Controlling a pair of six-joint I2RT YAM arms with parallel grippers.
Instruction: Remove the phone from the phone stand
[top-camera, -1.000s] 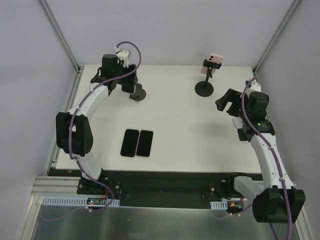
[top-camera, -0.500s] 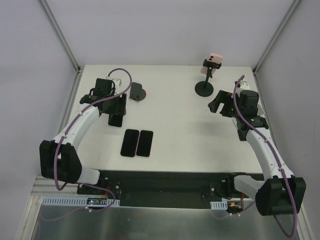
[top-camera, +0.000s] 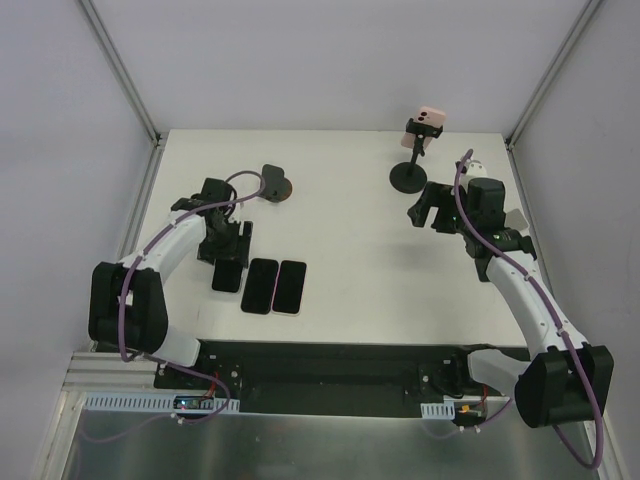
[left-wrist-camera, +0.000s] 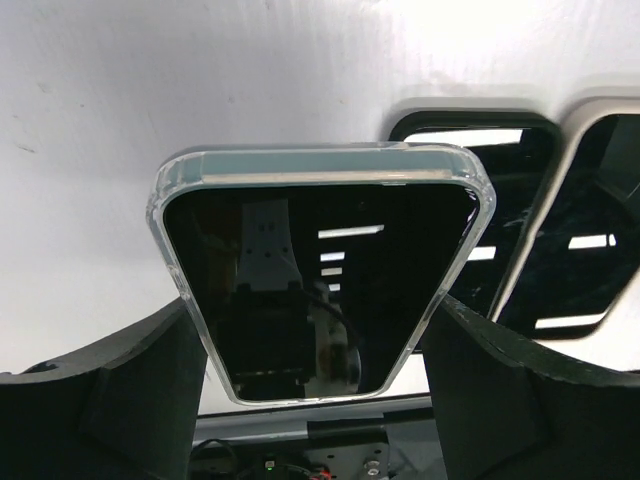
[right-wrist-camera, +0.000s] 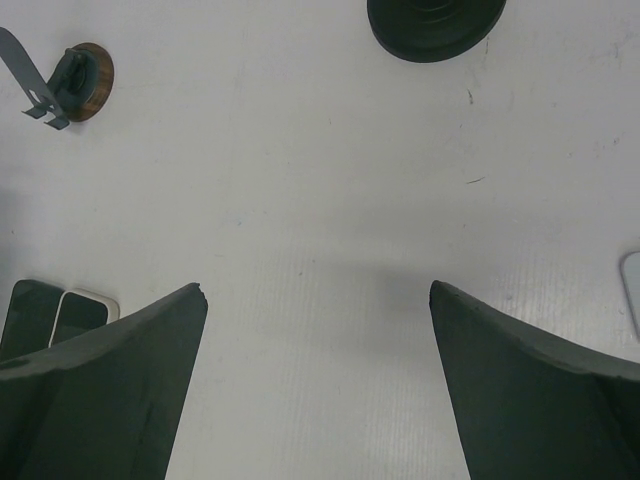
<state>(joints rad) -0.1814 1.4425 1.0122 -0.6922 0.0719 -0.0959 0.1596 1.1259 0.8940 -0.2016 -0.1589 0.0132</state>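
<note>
My left gripper (top-camera: 226, 252) grips the clear-cased phone (left-wrist-camera: 320, 290) low over the surface (top-camera: 350, 250) beside two lying phones (top-camera: 261, 285), so a skewed release could clip them, while my right gripper (right-wrist-camera: 318, 380) hangs wide open near the pink phone (top-camera: 431, 117) on its stand (top-camera: 408, 178).

The held phone (left-wrist-camera: 318, 290) in the left gripper (top-camera: 228, 258) has a glossy black screen and a clear case. Just right of this gripper lie an all-black phone (top-camera: 261, 285) and a white-rimmed phone (top-camera: 290, 287). The worktop (top-camera: 350, 240) is white. Beyond the right gripper (top-camera: 425, 212), the pink phone (top-camera: 431, 117) has a black phone stand (top-camera: 409, 178).
</note>
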